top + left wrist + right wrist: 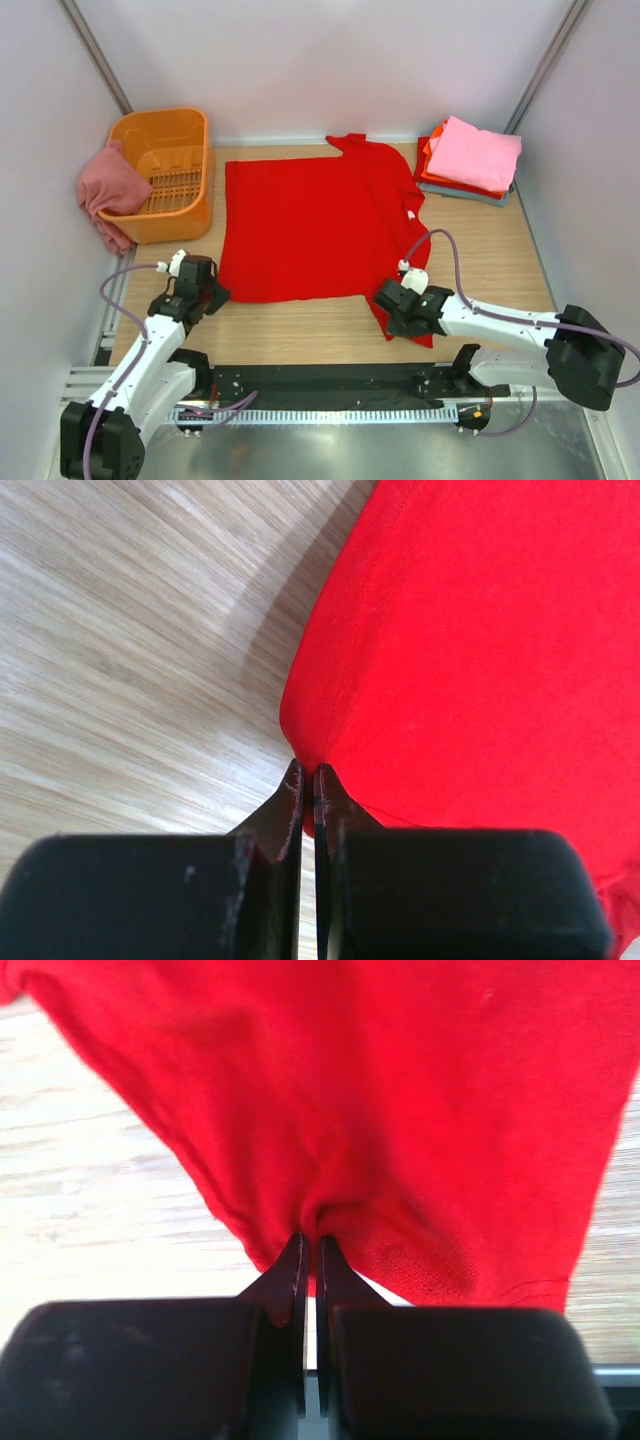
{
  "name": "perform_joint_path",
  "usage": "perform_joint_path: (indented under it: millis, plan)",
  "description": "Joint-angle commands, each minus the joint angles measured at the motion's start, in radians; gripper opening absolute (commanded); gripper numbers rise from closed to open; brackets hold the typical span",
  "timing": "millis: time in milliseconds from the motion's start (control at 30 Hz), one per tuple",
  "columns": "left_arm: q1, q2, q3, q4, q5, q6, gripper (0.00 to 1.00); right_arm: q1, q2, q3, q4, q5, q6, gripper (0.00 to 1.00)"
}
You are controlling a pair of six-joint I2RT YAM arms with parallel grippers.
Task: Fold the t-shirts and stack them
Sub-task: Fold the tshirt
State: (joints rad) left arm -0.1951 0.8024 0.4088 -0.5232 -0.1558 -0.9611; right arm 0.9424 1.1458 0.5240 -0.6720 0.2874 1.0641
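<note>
The red t-shirt (310, 225) lies spread flat on the middle of the desk (500, 270). Its near left corner sits between the left fingers (290, 802), which are pressed together on the hem. The right fingers (292, 1268) are closed on a puckered bit of its near right edge. The cloth is plain, soft and bright red, with stitched hems. The desk is pale wood-grain. Folded t-shirts (470, 155), pink on top, are stacked at the far right corner.

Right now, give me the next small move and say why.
Probably open the right claw and let go of the cloth there. The left claw is shut on the near left corner of the red shirt, and the right claw on its near right edge, while the rest lies flat, ready to fold away.
</note>
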Motion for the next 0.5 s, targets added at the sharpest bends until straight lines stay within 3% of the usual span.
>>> perform_joint_path:
  millis: [0, 233, 267, 367, 467]
  plan:
    - [-0.001, -0.040, -0.004, -0.032, 0.009, -0.004, 0.00, 0.054, 0.028, -0.004, -0.011, 0.022, 0.051, 0.01]
    - [-0.003, -0.066, 0.021, -0.072, 0.018, -0.021, 0.00, 0.231, 0.071, 0.158, -0.165, 0.039, 0.123, 0.04]
    - [-0.003, -0.063, 0.018, -0.072, 0.021, -0.024, 0.00, 0.246, 0.069, 0.168, -0.187, 0.051, 0.146, 0.21]
    - [-0.001, -0.057, 0.019, -0.069, 0.036, -0.025, 0.00, 0.248, 0.016, 0.203, -0.254, 0.099, 0.171, 0.53]
    - [-0.003, -0.058, 0.021, -0.072, 0.056, -0.025, 0.00, 0.249, -0.081, 0.225, -0.299, 0.124, 0.226, 0.67]
